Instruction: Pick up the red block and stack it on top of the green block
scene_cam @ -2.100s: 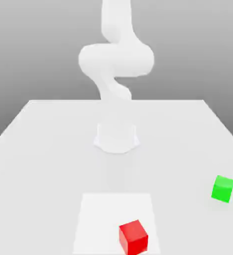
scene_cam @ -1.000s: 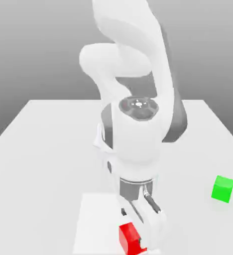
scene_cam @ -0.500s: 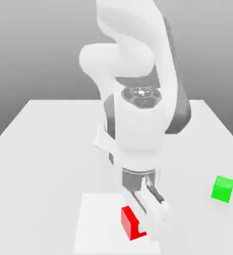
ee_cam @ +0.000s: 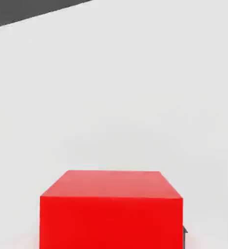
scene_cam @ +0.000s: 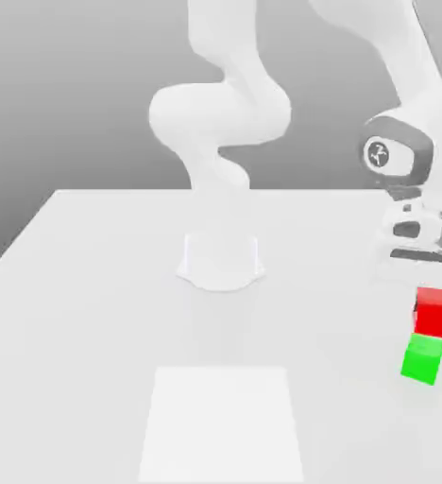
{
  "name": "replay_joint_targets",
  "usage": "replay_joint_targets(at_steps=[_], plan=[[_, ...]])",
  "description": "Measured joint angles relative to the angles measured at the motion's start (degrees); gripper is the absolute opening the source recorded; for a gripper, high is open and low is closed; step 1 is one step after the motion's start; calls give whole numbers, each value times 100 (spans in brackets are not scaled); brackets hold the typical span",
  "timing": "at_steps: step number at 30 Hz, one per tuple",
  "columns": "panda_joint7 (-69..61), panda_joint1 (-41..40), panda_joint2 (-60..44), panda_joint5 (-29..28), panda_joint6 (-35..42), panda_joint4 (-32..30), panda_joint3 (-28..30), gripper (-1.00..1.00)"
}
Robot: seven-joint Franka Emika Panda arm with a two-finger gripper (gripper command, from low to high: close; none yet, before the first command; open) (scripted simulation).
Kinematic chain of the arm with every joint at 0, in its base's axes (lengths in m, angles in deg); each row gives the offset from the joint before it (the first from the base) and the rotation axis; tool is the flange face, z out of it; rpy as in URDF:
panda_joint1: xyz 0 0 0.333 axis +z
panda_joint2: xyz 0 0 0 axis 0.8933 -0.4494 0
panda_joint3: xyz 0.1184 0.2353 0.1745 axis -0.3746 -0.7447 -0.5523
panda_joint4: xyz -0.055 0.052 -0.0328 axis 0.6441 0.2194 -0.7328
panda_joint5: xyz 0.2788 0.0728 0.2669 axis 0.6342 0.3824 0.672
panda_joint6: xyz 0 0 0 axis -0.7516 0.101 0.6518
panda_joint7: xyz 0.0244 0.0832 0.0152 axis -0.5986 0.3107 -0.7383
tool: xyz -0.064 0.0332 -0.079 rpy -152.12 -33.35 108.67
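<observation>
The red block (scene_cam: pixel 437 313) hangs right over the green block (scene_cam: pixel 421 360) at the exterior view's right. Its underside meets the green top, or comes very close to it, and it sits a little to the right. My gripper (scene_cam: pixel 436 289) comes down on the red block from above and is shut on it, with the white hand (scene_cam: pixel 423 234) directly over the block. In the hand view the red block (ee_cam: pixel 111 209) looms close, and it hides the green block beneath it.
The arm's round base (scene_cam: pixel 221 261) stands mid-table. A paler square patch (scene_cam: pixel 222 422) marks the white table (scene_cam: pixel 83 312) near the front edge. The table's right edge runs close to the two blocks.
The arm has swung from the front patch over to the exterior view's right, carrying the red block up and across until it sits above the green block.
</observation>
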Motion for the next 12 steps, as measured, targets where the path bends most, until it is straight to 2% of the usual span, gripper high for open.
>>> replay_joint_targets(at_steps=[8, 9, 12], plan=[[889, 210, -977, -1292, -776, 55, 610, -100], [1014, 297, -1112, -1466, -881, 62, 729, 100], [1014, 297, -1112, -1466, -881, 62, 729, 100]])
